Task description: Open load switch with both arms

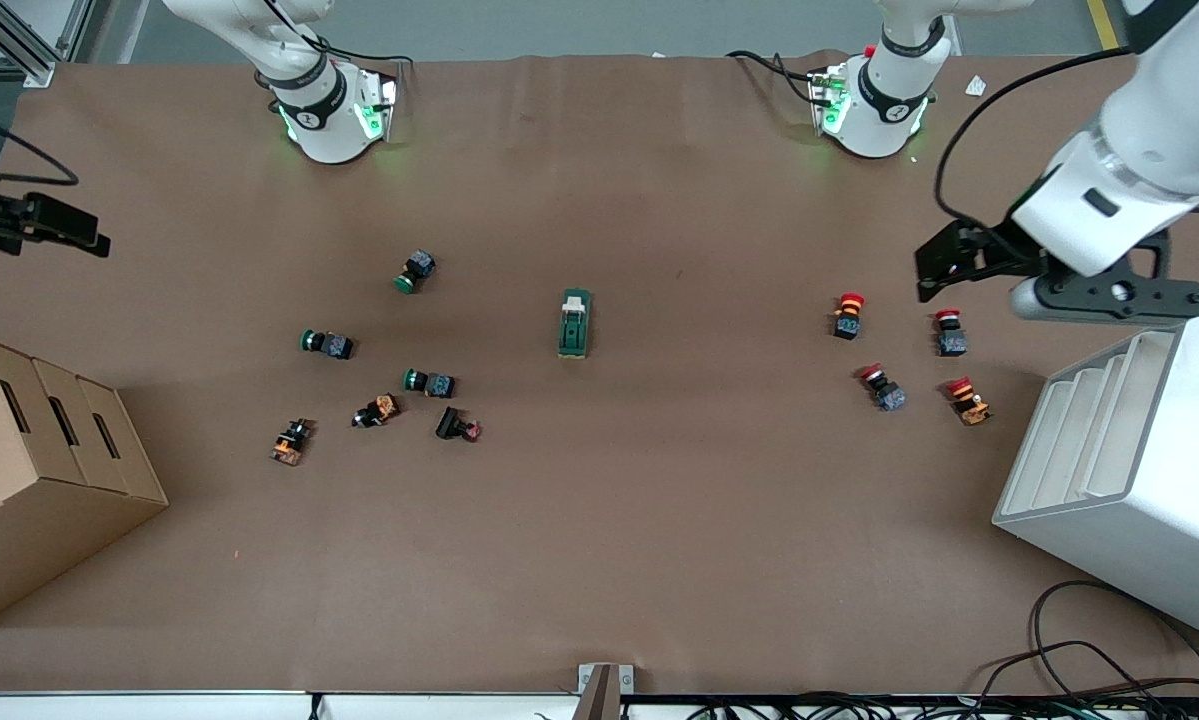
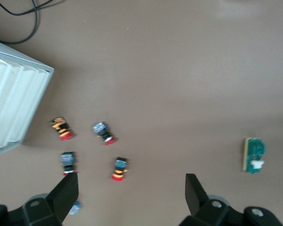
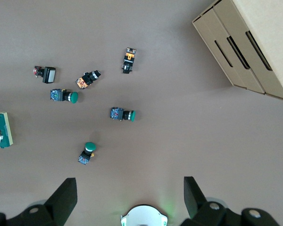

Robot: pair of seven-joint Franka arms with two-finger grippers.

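The white tiered rack and the cardboard box lie nearest the camera, at the left arm's and right arm's ends of the table. The load switch lies mid-table, well apart from both grippers. The left gripper hangs spread apart over the red-capped buttons. The right gripper, fingers also apart, hangs over the table's edge, apart from the green-capped buttons.
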